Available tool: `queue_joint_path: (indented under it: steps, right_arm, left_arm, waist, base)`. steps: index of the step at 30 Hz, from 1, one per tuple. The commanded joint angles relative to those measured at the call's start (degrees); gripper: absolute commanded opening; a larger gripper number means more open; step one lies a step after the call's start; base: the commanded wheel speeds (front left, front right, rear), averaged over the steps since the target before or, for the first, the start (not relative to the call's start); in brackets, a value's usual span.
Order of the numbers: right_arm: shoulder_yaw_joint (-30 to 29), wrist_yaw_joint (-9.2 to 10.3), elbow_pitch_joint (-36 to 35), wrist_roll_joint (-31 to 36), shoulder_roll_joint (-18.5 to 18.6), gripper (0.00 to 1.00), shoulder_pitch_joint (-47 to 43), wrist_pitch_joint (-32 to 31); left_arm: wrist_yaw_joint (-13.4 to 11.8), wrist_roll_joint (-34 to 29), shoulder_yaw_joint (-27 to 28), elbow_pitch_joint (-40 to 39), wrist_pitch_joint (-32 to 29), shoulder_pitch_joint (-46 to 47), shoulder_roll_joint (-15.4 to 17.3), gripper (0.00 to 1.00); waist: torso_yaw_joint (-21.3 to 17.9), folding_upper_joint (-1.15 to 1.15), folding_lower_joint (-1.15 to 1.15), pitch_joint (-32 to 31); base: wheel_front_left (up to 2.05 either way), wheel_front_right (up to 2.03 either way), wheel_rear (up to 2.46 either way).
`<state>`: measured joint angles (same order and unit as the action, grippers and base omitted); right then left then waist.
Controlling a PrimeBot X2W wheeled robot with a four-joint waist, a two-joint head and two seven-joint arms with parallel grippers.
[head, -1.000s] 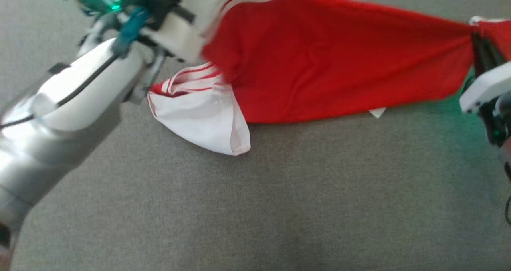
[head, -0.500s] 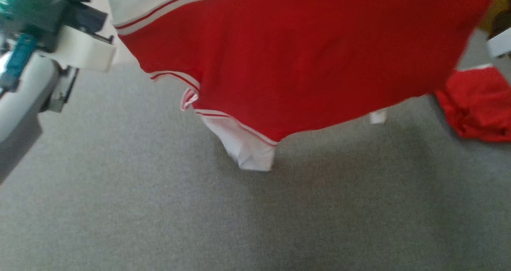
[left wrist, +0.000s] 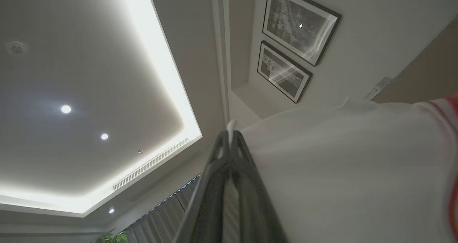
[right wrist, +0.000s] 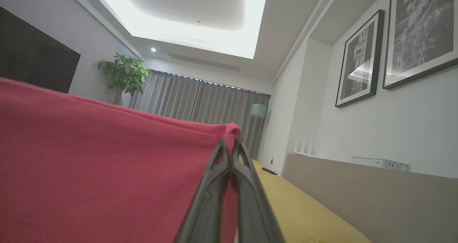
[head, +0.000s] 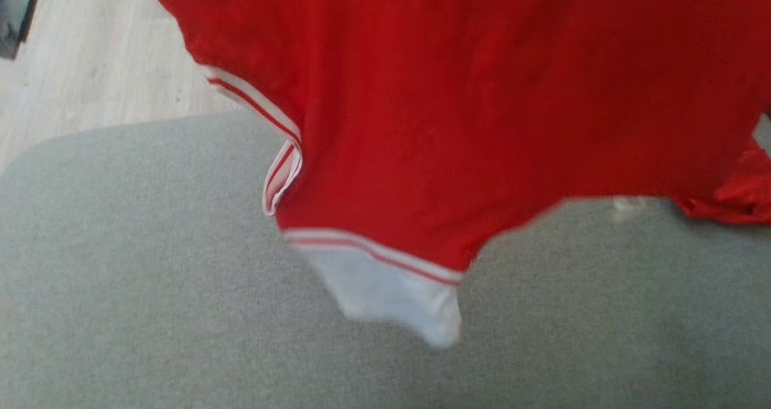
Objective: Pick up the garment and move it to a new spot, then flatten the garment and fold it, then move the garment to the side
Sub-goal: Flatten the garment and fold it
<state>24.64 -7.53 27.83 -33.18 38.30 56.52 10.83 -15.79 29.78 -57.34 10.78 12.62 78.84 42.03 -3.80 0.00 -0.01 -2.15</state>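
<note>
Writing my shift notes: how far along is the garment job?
Done: the garment is lifted, hanging over the grey surface. In hand: left gripper pinches its white part, right gripper its red edge, both shut. Left: laying it down elsewhere, flattening, folding, moving aside.

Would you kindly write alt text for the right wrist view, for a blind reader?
The right gripper, jaws shut, pinches the edge of a red garment spreading to the view's left. Behind are grey curtains, a potted plant and framed pictures.

Home living rm, curtains (right wrist: 200,103), framed pics (right wrist: 357,60), potted plant (right wrist: 123,73)
</note>
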Motion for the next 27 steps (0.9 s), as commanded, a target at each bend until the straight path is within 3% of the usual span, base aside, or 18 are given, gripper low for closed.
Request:
queue_joint_path:
  steps: [1,8,15,21,27]
  right_arm:
    - [0.9,0.04,0.2,0.6,-1.1,0.00,2.2,-1.2]
    - [5.2,0.04,6.6,-0.3,-4.5,0.00,8.1,-2.8]
    - [5.1,0.04,14.6,0.4,-6.4,0.00,18.6,2.4]
    - [4.0,0.04,17.3,3.4,-5.5,0.00,23.2,4.1]
    - [2.7,0.04,16.0,4.5,-4.3,0.00,19.7,4.1]
  left_arm:
    - [1.0,-0.2,2.3,3.3,-1.0,3.1,0.3,0.00]
    - [5.8,0.1,0.9,17.4,-0.2,7.8,-6.0,0.00]
    - [5.2,-4.4,2.7,26.0,2.2,18.4,-11.0,0.00]
    - [5.2,-8.1,5.1,23.4,2.4,22.2,-12.9,0.00]
    - [6.4,-8.9,7.8,16.4,2.4,14.1,-11.9,0.00]
  waist:
    - [0.0,0.00,0.01,1.6]
    - [1.0,0.00,0.01,10.8]
    - [2.2,0.00,0.01,19.9]
    - [4.2,0.00,0.01,23.3]
    - [6.4,0.00,0.01,26.5]
  base:
    - [0.00,0.00,0.00]
    - [0.00,0.00,0.00]
    - [0.00,0.00,0.00]
    - [0.00,0.00,0.00]
    - [0.00,0.00,0.00]
